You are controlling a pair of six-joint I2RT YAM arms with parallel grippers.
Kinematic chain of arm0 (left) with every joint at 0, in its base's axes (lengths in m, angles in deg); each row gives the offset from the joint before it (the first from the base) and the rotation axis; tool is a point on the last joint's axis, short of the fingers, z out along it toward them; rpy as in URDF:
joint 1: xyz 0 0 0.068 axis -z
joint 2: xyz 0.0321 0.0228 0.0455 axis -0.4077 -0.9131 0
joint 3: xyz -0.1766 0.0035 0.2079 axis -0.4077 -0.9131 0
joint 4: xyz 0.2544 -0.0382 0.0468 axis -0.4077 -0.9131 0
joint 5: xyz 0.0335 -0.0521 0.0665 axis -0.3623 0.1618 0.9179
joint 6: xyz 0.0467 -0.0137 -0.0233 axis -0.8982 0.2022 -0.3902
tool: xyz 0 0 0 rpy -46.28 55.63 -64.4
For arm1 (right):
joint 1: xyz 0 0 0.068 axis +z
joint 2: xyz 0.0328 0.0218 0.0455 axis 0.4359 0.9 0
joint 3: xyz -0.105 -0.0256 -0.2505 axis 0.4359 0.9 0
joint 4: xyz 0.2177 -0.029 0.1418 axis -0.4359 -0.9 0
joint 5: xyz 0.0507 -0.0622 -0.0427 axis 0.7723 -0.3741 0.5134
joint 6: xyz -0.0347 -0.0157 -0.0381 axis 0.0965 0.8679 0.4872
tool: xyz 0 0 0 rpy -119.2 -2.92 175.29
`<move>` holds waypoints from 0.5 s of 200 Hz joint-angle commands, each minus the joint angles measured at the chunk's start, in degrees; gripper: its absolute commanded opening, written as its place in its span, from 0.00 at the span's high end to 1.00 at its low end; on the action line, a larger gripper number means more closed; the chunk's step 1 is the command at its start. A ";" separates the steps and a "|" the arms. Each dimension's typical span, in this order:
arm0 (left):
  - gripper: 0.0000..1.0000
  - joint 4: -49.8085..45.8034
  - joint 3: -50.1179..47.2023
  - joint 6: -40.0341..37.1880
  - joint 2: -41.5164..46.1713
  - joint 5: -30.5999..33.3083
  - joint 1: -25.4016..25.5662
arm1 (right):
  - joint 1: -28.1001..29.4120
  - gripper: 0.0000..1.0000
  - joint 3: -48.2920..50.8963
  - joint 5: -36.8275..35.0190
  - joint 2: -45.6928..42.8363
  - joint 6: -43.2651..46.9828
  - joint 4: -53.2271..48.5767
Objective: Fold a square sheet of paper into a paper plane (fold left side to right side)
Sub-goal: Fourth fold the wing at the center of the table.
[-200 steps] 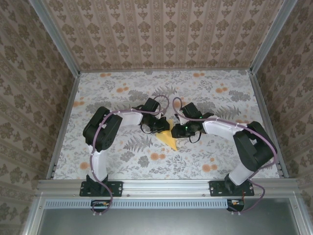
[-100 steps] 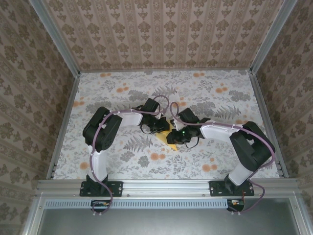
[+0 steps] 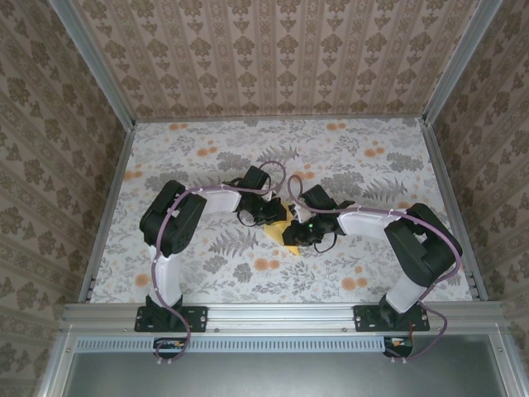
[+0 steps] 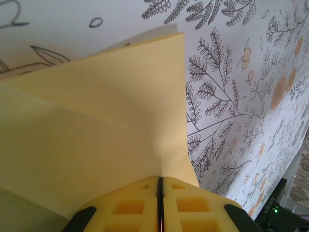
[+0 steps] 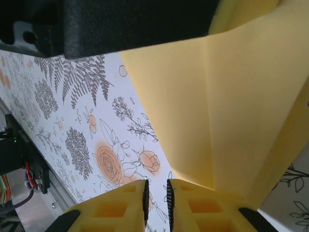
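Showing creased, layered folds — yellow paper plane (image 4: 96,121).

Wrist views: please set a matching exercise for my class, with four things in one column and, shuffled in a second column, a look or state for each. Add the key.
Things
1. left gripper
2. right gripper
3. paper
4. cloth

Looks and states
A. printed with ferns and orange flowers
B. jaws a narrow gap apart
C. plain yellow, creased
D. jaws shut on the paper

Pairs: 1-D, 2-B, 3-C, 4-A
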 commanded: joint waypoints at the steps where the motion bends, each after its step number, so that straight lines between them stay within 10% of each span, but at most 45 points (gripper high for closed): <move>1: 0.90 -4.33 -2.30 -1.41 -1.01 2.90 0.08 | -0.87 0.81 0.93 0.74 0.24 -0.14 -0.61; 100: 0.90 -4.72 -2.06 -1.44 -1.01 3.04 -0.09 | -0.67 0.83 2.79 -0.13 2.04 1.23 -2.58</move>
